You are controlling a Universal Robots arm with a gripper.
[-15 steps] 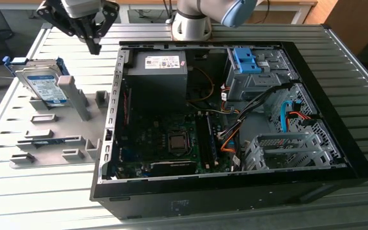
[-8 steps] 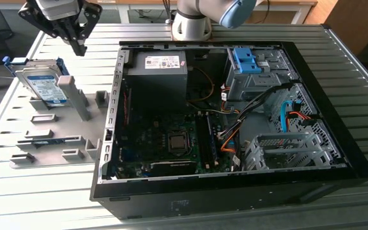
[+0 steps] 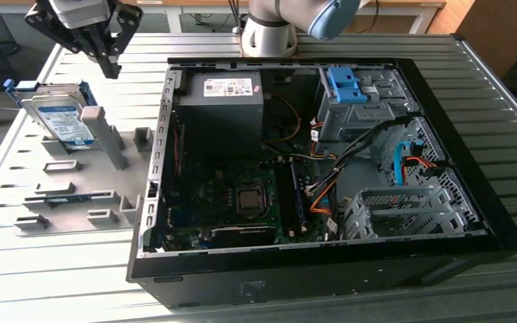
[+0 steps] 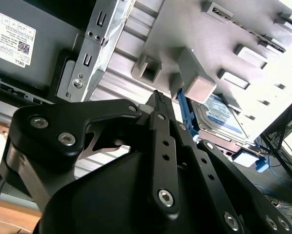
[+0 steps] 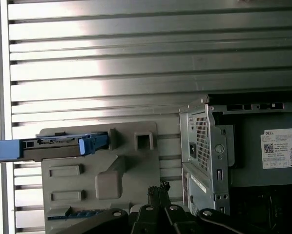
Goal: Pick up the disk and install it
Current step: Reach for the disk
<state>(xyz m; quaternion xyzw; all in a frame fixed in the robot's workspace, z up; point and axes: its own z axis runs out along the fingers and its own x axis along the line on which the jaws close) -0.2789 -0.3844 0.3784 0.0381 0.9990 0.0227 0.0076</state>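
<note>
Silver hard disk [image 3: 59, 120] in blue plastic carrier stands on edge in grey slotted holder plate [image 3: 3, 202]; we judge upright pose leaves top edge graspable. Black gripper [image 3: 110, 68] hovers near it, fingers [image 4: 161, 131] pressed together, empty.

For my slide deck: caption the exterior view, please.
Tool hovers near the disk, which stands on edge in a grey rack beside the open computer case.

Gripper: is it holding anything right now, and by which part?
Nothing is held. The gripper is shut and empty, clear of the disk standing in the grey holder.
</note>
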